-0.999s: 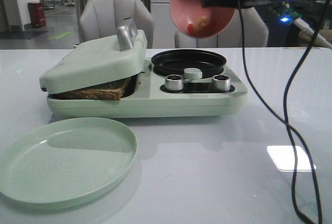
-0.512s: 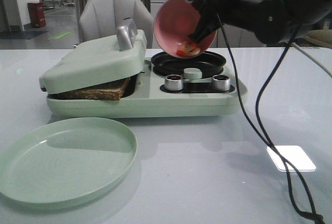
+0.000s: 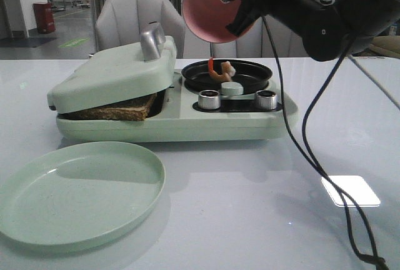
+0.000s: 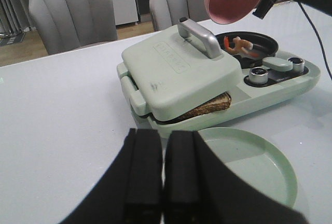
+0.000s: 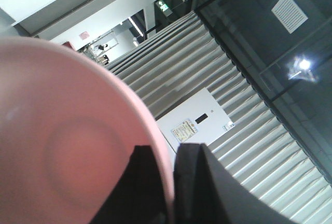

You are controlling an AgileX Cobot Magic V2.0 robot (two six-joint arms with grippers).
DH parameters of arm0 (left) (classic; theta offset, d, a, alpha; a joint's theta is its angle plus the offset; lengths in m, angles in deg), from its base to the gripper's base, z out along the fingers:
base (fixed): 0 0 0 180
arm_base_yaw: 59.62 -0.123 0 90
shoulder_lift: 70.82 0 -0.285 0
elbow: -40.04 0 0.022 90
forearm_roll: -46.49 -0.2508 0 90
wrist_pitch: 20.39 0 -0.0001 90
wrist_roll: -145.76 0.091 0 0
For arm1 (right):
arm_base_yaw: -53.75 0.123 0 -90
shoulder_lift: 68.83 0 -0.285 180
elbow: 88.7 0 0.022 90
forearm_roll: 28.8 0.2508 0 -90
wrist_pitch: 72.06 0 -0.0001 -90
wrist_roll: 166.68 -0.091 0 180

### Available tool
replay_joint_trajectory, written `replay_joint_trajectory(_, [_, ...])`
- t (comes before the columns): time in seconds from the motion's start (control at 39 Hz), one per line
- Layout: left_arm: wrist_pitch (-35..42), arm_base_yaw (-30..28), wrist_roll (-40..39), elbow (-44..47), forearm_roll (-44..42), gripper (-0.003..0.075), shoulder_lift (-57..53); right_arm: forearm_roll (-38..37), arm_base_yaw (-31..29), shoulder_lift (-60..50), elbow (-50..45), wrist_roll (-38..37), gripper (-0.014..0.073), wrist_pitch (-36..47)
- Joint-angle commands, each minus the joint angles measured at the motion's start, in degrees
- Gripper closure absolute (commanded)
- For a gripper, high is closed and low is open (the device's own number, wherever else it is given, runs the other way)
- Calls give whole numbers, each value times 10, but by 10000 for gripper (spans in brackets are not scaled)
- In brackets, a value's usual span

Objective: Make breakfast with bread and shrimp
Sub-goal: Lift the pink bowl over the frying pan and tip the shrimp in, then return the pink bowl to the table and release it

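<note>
The shrimp lies in the round black pan on the right half of the green breakfast maker; it also shows in the left wrist view. Bread with a dark crust sits under the nearly shut lid, only its edge visible. My right gripper is shut on the rim of a pink bowl, tipped over above the pan and empty inside. My left gripper is shut and empty, near the table's front, short of the green plate.
A pale green plate lies in front of the maker at the front left. Two silver knobs sit on the maker's front. The right arm's cable hangs down to the table at right. Grey chairs stand behind the table.
The pink bowl tipped further over the pan and the shrimp dropped out of it into the black pan. The right arm moved left. The left gripper's earlier state is not shown.
</note>
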Motion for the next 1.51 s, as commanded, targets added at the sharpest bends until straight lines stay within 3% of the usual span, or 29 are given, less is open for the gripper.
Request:
replay_joint_trajectory(0.0, [46,5,-6,-14,8,606,6,7,-1,-42,19,4,442,81])
replay_joint_trajectory(0.1, [46,5,-6,-14,8,606,6,35,-1,-41,19,-27,442,63])
replay_joint_trajectory(0.28, [46,5,-6,-14,8,606,6,166,-1,-47,19,-210,442,17])
replay_joint_trajectory(0.46, [46,5,-6,-14,8,607,6,263,-3,-109,19,-325,442,-188])
replay_joint_trajectory(0.72, [46,5,-6,-14,8,606,6,310,-28,-216,19,-335,442,-577])
replay_joint_trajectory(0.92, [46,5,-6,-14,8,606,6,305,-63,-280,19,-335,442,-782])
replay_joint_trajectory(1.23, [46,5,-6,-14,8,606,6,302,-179,-313,17,-335,442,-943])
replay_joint_trajectory(1.49, [46,5,-6,-14,8,606,6,303,-252,-298,-45,-335,442,-978])
